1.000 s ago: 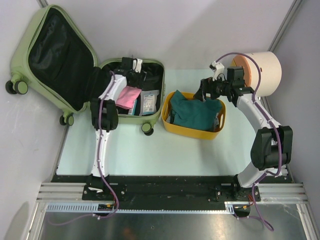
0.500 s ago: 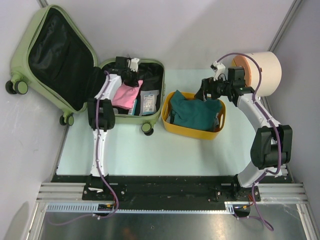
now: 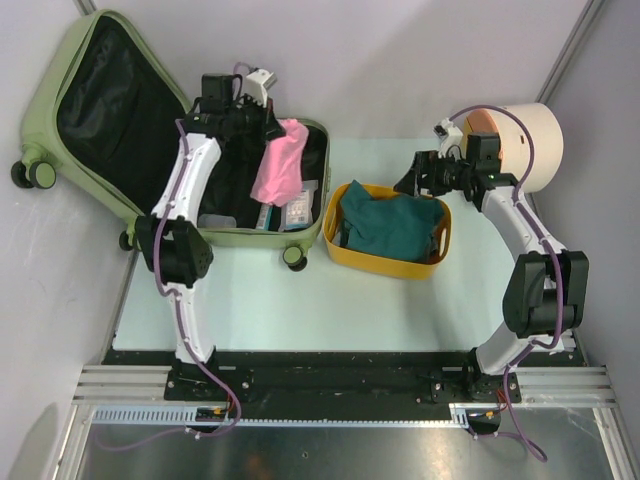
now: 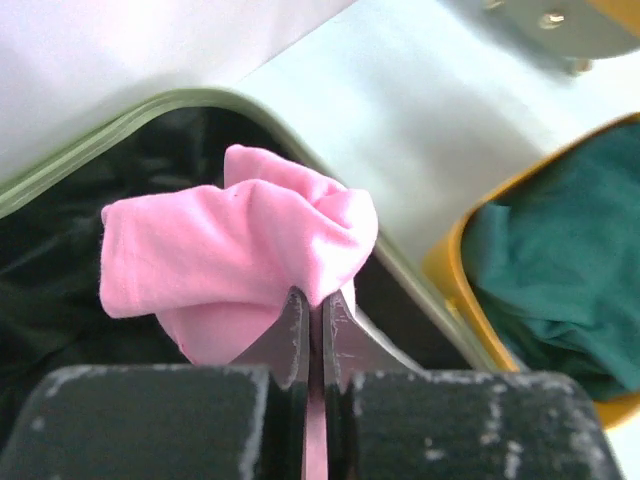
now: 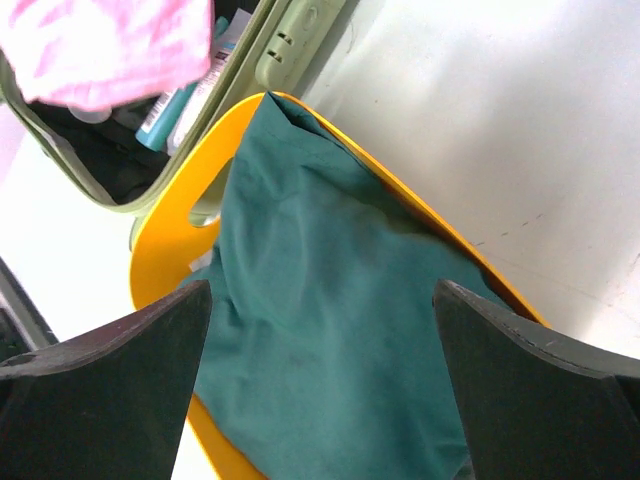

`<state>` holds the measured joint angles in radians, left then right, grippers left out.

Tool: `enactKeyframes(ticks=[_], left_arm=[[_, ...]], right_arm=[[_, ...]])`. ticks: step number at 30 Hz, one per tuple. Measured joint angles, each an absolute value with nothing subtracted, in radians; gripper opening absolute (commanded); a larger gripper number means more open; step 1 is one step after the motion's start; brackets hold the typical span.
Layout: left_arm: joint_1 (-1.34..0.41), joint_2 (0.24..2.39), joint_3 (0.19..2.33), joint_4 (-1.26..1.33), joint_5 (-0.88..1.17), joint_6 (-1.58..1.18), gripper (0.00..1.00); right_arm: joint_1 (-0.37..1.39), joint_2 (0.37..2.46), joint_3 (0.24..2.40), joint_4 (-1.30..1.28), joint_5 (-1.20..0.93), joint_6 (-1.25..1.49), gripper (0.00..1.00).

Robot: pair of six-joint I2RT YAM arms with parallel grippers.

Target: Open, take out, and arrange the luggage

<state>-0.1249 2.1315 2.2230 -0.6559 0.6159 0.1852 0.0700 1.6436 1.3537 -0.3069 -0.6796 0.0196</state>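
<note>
Lifted out of the base half, the pink garment (image 3: 279,160) now hangs from the left end effector (image 3: 268,124), which a second ago sat low among the contents with its jaws apart. The left arm has stretched up and away, with its elbow swung left and its wrist over the far rim of the case.

In the left wrist view the end effector (image 4: 312,302) has its dark, scuffed fingers pressed together on a bunched fold of the soft pink knit garment (image 4: 240,245), which puffs out past the tips.

The luggage (image 3: 40,110) lies open at the far left of the bench (image 3: 300,310). It is a smooth sage-green hard shell with rounded corners, black fabric lining and small black-and-green wheels (image 3: 294,257). Its lid tilts out past the left edge, and its base lies flat just left of the yellow plastic basket (image 3: 385,266). A clear packet (image 3: 300,205) and other small items lie in the base.

The right arm has barely shifted, its forearm reaching left from beside the cream cylindrical drum (image 3: 528,140). The right end effector (image 3: 408,180) hangs over the basket's far rim, and its jaws stand wide with nothing between them. In its wrist view the end effector (image 5: 322,290) frames a crumpled teal cloth (image 5: 330,340) that fills the oval basket (image 5: 160,250).
</note>
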Motion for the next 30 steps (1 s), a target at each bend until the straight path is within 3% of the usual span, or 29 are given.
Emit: enactKeyframes(ticks=[14, 20, 30], left_arm=[[-0.477, 2.041, 2.043, -0.626, 0.71, 0.195, 0.0], [-0.618, 2.001, 1.793, -0.51, 0.709, 0.246, 0.0], [-0.644, 1.893, 1.643, -0.381, 0.684, 0.282, 0.0]], right_arm=[[0.054, 1.644, 1.345, -0.308, -0.765, 0.392, 1.0], [0.041, 1.643, 1.28, -0.324, -0.728, 0.543, 1.0], [0.122, 1.704, 1.25, -0.253, -0.729, 0.727, 1.0]])
